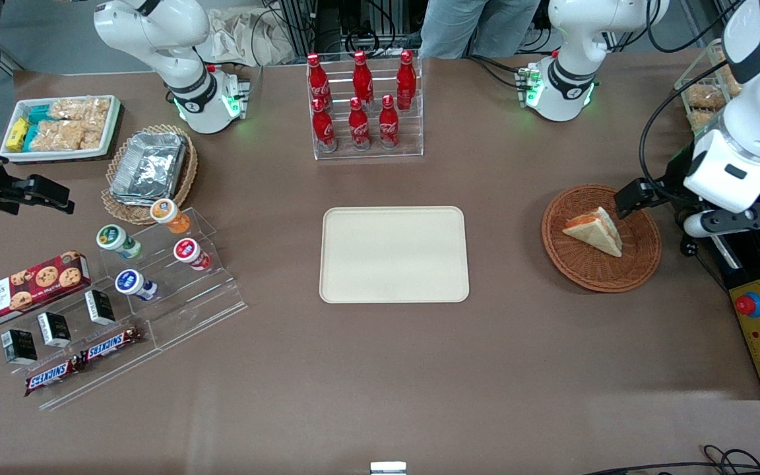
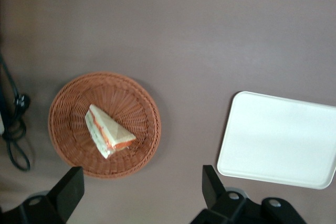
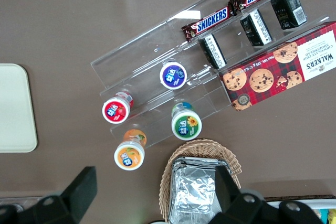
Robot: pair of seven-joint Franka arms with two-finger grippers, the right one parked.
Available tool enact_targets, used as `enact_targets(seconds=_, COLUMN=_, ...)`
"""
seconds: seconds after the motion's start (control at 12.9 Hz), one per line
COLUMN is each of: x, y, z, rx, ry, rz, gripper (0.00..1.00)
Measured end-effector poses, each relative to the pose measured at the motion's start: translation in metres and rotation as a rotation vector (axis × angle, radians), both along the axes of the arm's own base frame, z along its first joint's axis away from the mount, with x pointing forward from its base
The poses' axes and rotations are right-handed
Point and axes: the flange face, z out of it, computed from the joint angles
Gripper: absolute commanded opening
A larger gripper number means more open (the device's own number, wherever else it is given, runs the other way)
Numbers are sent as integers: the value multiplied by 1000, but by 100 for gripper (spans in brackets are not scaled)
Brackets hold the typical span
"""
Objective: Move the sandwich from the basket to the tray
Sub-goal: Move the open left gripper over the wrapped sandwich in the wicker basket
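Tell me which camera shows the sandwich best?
The left wrist view: the sandwich lies unobstructed in the basket, filling edge showing, with the open pincer above the table beside the basket. The front view shows it smaller. The right wrist view misses it.

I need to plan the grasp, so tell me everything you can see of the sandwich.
The sandwich is a small triangular wedge of white bread with orange-red and green filling showing along one cut edge. It looks soft and intact. It lies on its side, flat, inside the round reddish-brown wicker basket, roughly at its middle, touching only the weave. The tray sits apart, toward the parked arm's end. The gripper hovers above the basket, open, not touching the sandwich.
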Motion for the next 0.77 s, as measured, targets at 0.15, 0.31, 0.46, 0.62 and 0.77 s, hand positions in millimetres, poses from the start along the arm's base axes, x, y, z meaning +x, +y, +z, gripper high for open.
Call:
enact_targets(seconds=0.15, x=-2, y=16, z=-3, rx=6, ry=34, rz=54, gripper=100)
enact_targets(seconds=0.31, x=-4, y=27, z=-4, rx=10, ry=60, rz=81, gripper=100)
enact_targets(seconds=0.46, x=-12, y=32, z=-8, rx=16, ry=82, rz=104, gripper=100)
enact_targets(seconds=0.62, x=-30, y=47, z=-14, rx=22, ry=93, rz=137, gripper=100)
enact_targets(seconds=0.77, x=-52, y=64, z=-24, rx=26, ry=71, rz=184, gripper=100)
